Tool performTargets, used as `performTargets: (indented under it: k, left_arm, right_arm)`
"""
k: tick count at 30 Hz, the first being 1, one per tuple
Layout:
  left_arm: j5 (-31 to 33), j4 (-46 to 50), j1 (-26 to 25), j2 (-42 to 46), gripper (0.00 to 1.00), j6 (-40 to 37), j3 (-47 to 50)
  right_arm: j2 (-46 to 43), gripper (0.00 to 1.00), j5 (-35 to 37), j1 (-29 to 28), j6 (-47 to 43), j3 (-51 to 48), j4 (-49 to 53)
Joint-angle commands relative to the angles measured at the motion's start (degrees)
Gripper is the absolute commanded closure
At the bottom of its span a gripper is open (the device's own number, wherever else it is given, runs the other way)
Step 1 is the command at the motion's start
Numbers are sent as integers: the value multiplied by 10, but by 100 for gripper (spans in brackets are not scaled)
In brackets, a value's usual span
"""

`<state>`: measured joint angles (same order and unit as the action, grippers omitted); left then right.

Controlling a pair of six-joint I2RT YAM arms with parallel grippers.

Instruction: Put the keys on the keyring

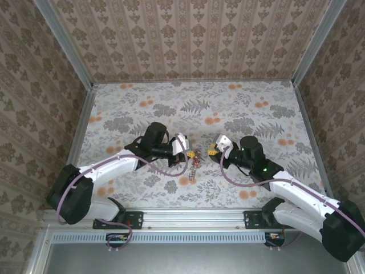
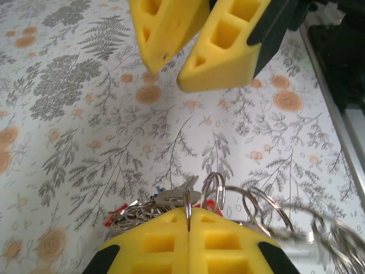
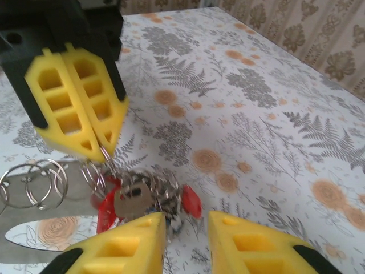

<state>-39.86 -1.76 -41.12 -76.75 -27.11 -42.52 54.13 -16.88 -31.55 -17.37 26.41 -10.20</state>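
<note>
Left hand (image 3: pixel 101 142) clamped on wire ring (image 3: pixel 104 157) of keys (image 3: pixel 137 198); right hand (image 3: pixel 187 221) narrowly parted beside them, flat keyring (image 3: pixel 80 220) nearby.

White arm links (image 1: pixel 114 164), black joints (image 1: pixel 155 137), pink-grey cables (image 1: pixel 171 173); green light (image 1: pixel 264 169) on right arm (image 1: pixel 299 197); yellow, hollow-celled gripper fingers (image 2: pixel 225 48).

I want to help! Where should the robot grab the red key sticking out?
Probably by its red plastic head, from the open side facing the right gripper: the head juts clear of the tangled rings, and the left gripper holds them above.
</note>
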Motion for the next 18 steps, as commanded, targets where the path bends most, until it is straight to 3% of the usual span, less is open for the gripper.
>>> performTargets:
  k: [1, 18]
  left_arm:
    - [26, 78, 3, 28, 100, -54, -30]
    - [113, 284, 42, 56, 100, -181, -99]
  right_arm:
    - [-18, 70, 52, -1, 10, -13, 4]
    - [-43, 49, 116, 9, 83, -28, -8]
